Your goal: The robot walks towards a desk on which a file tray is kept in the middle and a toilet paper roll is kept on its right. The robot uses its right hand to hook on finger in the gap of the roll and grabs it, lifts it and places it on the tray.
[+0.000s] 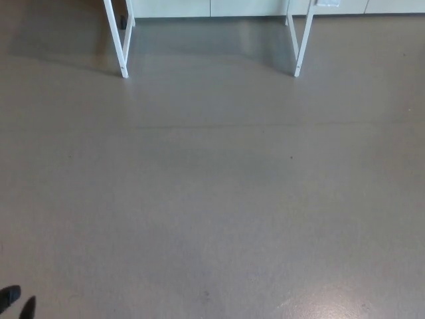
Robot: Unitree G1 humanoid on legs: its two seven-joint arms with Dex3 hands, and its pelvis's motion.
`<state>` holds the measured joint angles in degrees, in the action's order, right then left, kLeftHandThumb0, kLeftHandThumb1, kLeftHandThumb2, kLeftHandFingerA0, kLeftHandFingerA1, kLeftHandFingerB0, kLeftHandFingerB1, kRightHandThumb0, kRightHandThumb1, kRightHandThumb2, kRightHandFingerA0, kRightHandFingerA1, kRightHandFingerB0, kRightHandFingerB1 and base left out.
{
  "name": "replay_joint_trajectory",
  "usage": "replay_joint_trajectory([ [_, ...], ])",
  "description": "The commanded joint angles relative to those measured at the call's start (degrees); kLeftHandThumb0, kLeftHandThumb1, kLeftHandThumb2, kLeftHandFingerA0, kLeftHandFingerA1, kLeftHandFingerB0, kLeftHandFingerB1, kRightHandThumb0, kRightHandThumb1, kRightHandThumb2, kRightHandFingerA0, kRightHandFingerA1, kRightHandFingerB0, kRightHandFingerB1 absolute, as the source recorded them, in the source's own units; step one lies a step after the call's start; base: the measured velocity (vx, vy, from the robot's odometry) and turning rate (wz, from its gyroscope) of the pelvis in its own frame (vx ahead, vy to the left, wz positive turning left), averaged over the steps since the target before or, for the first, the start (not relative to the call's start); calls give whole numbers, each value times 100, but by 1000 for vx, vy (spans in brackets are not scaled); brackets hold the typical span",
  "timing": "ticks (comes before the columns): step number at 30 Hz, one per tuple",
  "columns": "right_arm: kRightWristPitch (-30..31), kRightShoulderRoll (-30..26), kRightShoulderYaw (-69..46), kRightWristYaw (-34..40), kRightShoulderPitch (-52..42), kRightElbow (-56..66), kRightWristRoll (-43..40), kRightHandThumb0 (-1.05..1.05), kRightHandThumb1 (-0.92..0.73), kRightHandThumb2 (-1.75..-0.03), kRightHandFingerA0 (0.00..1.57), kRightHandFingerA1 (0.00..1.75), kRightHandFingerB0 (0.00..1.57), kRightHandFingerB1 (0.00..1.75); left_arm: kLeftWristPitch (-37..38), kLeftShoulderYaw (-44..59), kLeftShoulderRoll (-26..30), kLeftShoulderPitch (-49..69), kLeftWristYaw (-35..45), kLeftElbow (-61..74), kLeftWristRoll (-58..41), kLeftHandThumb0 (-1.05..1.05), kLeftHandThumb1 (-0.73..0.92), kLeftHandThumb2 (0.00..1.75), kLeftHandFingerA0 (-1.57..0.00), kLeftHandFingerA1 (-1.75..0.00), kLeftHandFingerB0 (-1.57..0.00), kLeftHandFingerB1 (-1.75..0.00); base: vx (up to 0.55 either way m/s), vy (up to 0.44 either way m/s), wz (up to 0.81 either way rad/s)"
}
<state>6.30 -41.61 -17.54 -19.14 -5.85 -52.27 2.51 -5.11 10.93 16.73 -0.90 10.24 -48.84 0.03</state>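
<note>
White desk legs [123,46] stand on grey floor [212,199]; left fingertips [10,298] show.

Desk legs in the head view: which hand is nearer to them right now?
Left, of what shows: the left hand peeks in at the bottom-left corner, far across the floor from the desk legs. The right hand is not in view, so cannot compare.

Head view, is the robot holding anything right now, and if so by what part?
Nothing held shows: only grey floor, two white desk legs, and black fingertips of the left hand at the bottom corner.
</note>
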Motion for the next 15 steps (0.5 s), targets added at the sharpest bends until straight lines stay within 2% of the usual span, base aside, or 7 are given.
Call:
replay_joint_trajectory([
  [1, 596, -627, -389, -1369, -146, 369, -709, -51, -51, -60, 6, 39, 5, 20, -456, 208, 483, -83, 707, -35, -368, -74, 74, 107, 0, -33, -8, -28, 0, 0, 0],
  [6, 166, -585, -287, -1300, -202, 264, -524, -59, -38, -79, 1, 42, 1, 27, -559, 305, 500, -71, 807, -4, -485, -71, 72, 107, 0, -33, -1, -28, 0, 0, 0],
  [10, 52, -523, -359, -1269, -159, 121, -594, -62, -37, -78, 0, 41, 4, 30, -595, 308, 505, -64, 809, 23, -474, -71, 73, 107, 0, -31, 0, -27, 0, 0, 0],
  [11, 165, -554, -347, -1305, -183, 216, -591, -57, -52, -59, 5, 36, 8, 22, -628, 301, 500, -63, 763, 43, -460, -75, 72, 99, -5, -31, -3, -25, 0, 0, 0],
  [12, 219, -580, -310, -1313, -218, 310, -561, -60, -37, -79, 1, 40, 3, 29, -601, 358, 481, -63, 797, 26, -531, -70, 72, 106, 0, -32, -1, -28, 0, 0, 0],
  [14, 158, -513, -330, -1194, -203, 245, -569, -54, -53, -58, 6, 36, 10, 23, -667, 295, 521, -96, 738, 36, -451, -76, 73, 107, 0, -32, -7, -25, 0, 0, 0],
  [15, -69, -481, -349, -1166, -274, 278, -577, -56, -38, -78, 2, 45, 3, 33, -689, 256, 522, -96, 715, 62, -410, -70, 91, 69, -5, -33, -6, -25, 0, 0, 0],
])
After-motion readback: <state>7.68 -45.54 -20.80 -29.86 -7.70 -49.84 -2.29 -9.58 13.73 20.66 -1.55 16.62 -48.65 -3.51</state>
